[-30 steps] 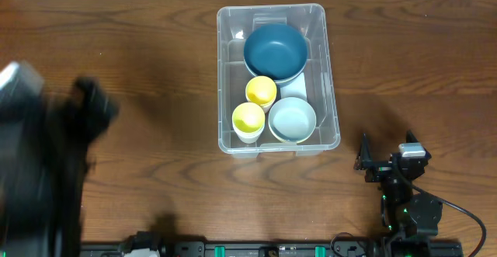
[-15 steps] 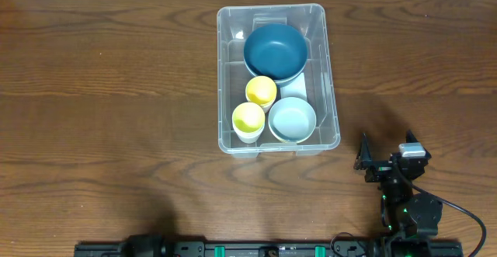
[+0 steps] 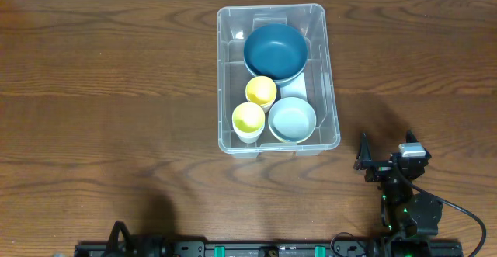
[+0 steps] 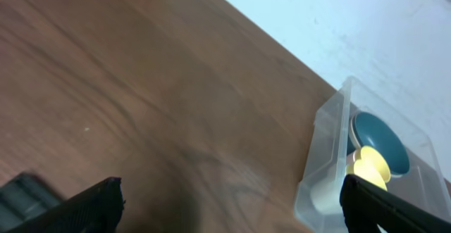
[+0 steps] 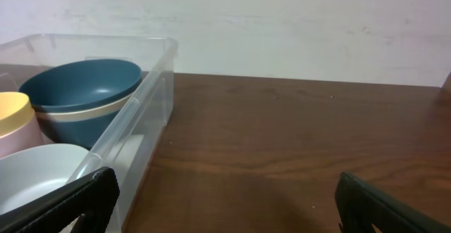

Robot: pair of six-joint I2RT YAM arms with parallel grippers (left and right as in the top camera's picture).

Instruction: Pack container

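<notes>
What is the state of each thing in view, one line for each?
container: open, no lid, upright
dark blue bowl: upright, inside container
far yellow cup: upright, inside
near yellow cup: upright, inside
pale bowl: upright, empty, inside
left gripper: jaws open, empty
right gripper: jaws open, empty

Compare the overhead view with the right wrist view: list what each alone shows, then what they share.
Overhead only: the container's whole outline and both yellow cups together. Right wrist only: most of the white wall behind the table. Both: a strip of the white wall, the container's near wall, the dark blue bowl, the pale bowl, one yellow cup and the open right claw.
</notes>
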